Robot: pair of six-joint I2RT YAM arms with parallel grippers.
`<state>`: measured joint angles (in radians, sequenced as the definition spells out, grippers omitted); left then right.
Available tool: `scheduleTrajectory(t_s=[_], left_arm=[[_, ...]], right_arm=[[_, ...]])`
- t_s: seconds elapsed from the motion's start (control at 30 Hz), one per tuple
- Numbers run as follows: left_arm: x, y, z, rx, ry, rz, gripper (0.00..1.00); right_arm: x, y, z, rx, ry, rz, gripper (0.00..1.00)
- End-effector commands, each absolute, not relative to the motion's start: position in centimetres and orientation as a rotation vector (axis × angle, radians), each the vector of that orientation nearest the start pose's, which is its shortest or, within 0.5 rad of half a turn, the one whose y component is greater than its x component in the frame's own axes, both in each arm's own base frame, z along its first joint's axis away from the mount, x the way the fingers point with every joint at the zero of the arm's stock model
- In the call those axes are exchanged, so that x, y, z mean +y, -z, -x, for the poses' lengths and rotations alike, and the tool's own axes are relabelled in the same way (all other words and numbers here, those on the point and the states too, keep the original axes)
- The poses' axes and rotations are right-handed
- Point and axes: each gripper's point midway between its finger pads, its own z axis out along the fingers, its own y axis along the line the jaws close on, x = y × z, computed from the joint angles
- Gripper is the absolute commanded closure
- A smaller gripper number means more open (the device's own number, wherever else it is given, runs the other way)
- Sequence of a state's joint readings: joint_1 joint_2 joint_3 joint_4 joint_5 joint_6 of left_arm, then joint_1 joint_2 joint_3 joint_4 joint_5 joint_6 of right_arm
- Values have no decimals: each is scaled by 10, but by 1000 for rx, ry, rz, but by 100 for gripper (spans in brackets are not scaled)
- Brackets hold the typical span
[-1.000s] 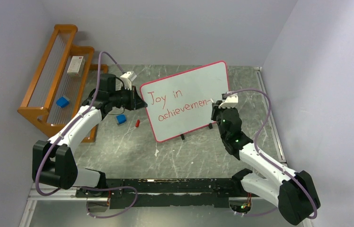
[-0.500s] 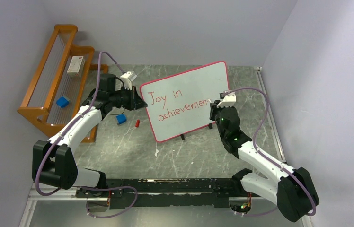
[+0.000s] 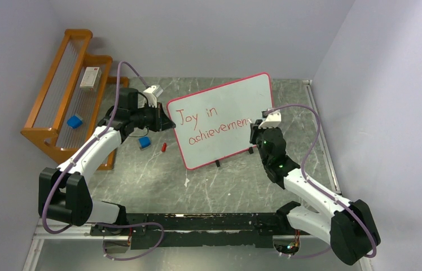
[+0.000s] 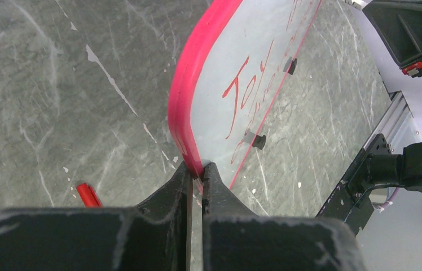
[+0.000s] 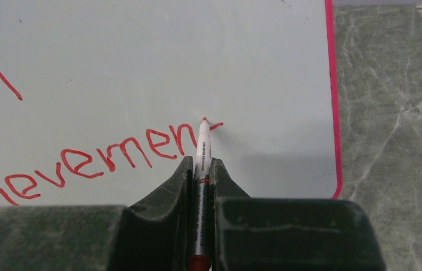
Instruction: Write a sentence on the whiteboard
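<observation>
Moved: right gripper (image 5: 199, 168) edged left.
Right fingers (image 5: 163, 199): we see them pinching marker (image 5: 203, 144).
Left fingers (image 4: 169, 193): clamping whiteboard (image 4: 242, 45) border.
Hidden: last stroke, behind marker tip.

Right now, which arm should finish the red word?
Right. The right jaws clamp the white red-tipped marker, tip at the unfinished word on the big pink-bordered whiteboard. The left jaws pinch that board's edge, steadying it.

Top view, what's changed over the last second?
The right gripper, shut on the marker, edged slightly left over the whiteboard, its tip at the last red stroke. The left gripper stays clamped on the whiteboard's edge, and the board has not moved.
</observation>
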<state>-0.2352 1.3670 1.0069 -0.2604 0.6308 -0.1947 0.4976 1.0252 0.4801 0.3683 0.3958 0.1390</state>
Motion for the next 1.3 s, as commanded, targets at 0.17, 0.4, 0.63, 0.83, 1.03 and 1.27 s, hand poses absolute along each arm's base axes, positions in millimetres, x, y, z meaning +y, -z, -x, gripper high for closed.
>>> scheduleTrajectory(t_s=[0.17,0.4,0.63,0.83,1.03,1.27], left_arm=[[-171,-176,-347,2177,787,-371,95],[-171,-175,-347,2179,787,-371,95],[-171,-175,-347,2180,788,-371,95],[-171,-175,-347,2180,788,-371,95],[-171,-175,-347,2179,788,-372,95],[-171,-175,-347,2179,786,-369,95]], right_arm=[[105,-173,-331,1767,-119,-15,100],[102,-166,-327,1784,-112,-24,100],[97,-163,-327,1789,-86,-38,100],[95,-166,-329,1775,-72,-50,100],[95,-172,-333,1754,-68,-58,100],[92,-181,-329,1727,-82,-73,100]])
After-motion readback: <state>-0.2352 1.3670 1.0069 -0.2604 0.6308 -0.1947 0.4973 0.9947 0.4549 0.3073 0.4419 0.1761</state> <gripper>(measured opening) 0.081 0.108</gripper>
